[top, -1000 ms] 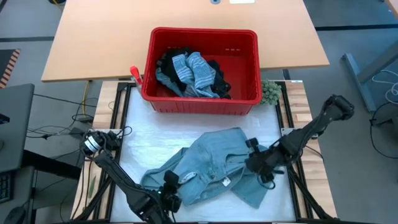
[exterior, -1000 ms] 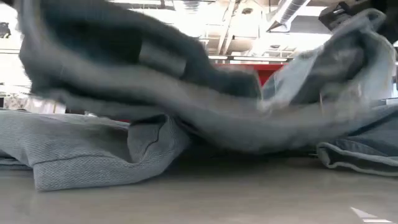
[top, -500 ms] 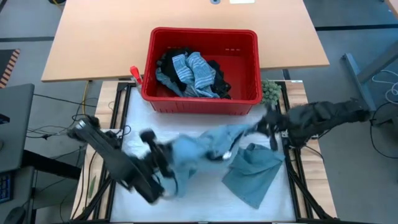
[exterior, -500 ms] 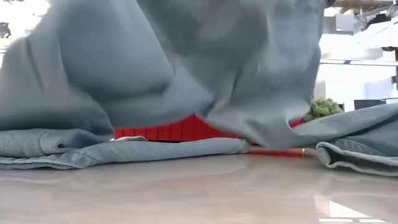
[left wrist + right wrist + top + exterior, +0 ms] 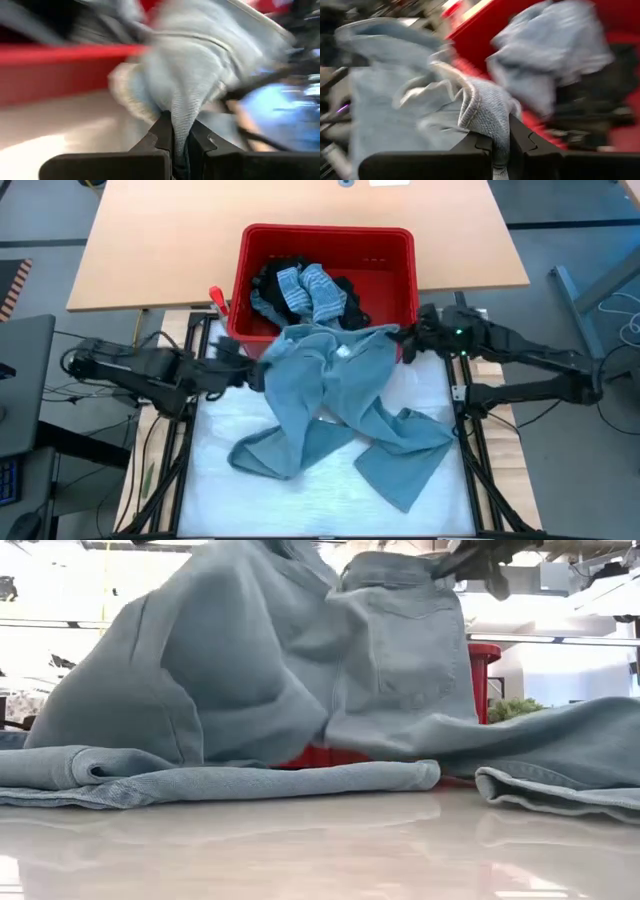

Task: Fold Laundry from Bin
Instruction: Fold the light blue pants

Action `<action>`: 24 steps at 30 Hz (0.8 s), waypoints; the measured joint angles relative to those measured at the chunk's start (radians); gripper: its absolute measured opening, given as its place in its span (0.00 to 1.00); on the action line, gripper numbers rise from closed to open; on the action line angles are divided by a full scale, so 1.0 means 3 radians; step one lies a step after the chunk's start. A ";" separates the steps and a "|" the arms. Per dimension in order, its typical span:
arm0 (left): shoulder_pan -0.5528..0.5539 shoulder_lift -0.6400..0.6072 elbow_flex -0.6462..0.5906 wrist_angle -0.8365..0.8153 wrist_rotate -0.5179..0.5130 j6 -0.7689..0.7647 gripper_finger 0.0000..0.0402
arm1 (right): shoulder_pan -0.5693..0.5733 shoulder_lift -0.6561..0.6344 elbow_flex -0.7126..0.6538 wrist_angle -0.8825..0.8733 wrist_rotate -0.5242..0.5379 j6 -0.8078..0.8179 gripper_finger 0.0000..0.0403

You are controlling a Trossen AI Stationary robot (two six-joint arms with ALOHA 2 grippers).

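1. High view: denim-blue garment (image 5: pixel 335 405) stretched crosswise between left gripper (image 5: pixel 243 362) and right gripper (image 5: pixel 407 340), legs trailing toward the table's near edge; earlier it lay bunched lower.
2. Low view: garment (image 5: pixel 300 670) hangs before the bin (image 5: pixel 483 660).
3. Wrist views: both jaws clamp denim.

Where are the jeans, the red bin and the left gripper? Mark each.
jeans (image 5: pixel 330 395), high view, on the bunched cloth below the waistband.
red bin (image 5: pixel 325 233), high view, on its far rim.
left gripper (image 5: pixel 181 145), left wrist view, between the fingertips pinching the denim.
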 joint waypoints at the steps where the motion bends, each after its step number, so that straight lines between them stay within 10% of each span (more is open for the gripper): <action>1: -0.0006 -0.0031 -0.0228 0.0430 0.0050 0.0018 0.01 | 0.0081 0.0048 0.0002 0.0028 -0.0028 0.0027 0.11; 6: -0.0178 0.0044 -0.1160 0.2469 0.0227 -0.0008 0.02 | 0.0442 0.0158 0.0002 -0.0149 -0.0043 0.0027 0.11; 12: -0.0540 0.0184 -0.1924 0.3901 -0.0598 -0.0177 0.01 | 0.0467 0.0108 0.0002 -0.0578 -0.0148 0.0075 0.11; 19: -0.0562 0.0143 -0.2379 0.4951 -0.1144 0.0259 0.01 | -0.0546 0.0262 0.0002 -0.0015 -0.1697 -0.0218 0.11; 24: -0.0410 0.0076 -0.2436 0.5986 -0.1153 0.1485 0.01 | -0.1132 0.0472 0.0001 0.0937 -0.1333 0.0961 0.11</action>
